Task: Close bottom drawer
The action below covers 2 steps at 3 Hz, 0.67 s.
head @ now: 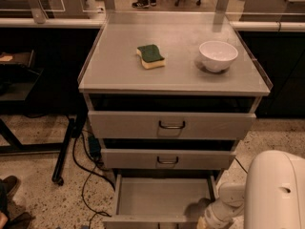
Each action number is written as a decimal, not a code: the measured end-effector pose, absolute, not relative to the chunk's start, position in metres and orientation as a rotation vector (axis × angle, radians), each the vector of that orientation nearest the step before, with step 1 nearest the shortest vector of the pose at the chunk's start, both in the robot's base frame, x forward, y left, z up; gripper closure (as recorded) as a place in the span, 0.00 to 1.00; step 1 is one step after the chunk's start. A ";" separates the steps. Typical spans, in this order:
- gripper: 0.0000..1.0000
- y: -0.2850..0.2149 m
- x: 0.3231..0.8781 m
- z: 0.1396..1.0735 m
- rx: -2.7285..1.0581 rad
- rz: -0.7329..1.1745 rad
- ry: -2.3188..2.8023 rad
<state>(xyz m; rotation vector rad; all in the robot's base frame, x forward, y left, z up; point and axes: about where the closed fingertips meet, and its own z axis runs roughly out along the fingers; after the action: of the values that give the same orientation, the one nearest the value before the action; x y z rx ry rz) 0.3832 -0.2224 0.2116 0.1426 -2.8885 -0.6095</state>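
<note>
The bottom drawer point(161, 196) of the grey metal cabinet stands pulled out, and its plain grey tray is empty. Its front panel point(143, 221) lies at the bottom edge of the view and its handle is out of view. My white arm point(276, 190) comes in from the bottom right. My gripper point(204, 222) is at the drawer's front right corner, mostly cut off by the bottom edge of the view.
The top drawer point(171, 124) and the middle drawer point(167, 159) are closed. On the cabinet top point(119, 70) lie a green-and-yellow sponge point(151, 56) and a white bowl point(218, 55). Black cables point(88, 171) and a table leg with a caster point(64, 151) are on the floor to the left.
</note>
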 end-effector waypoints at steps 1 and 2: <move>1.00 -0.223 0.405 0.196 0.008 -0.623 -2.900; 1.00 -0.228 0.421 0.192 -0.079 -0.613 -2.934</move>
<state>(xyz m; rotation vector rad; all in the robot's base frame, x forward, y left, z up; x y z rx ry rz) 0.4211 -0.2278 0.1922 -0.0786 -2.9342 -0.6129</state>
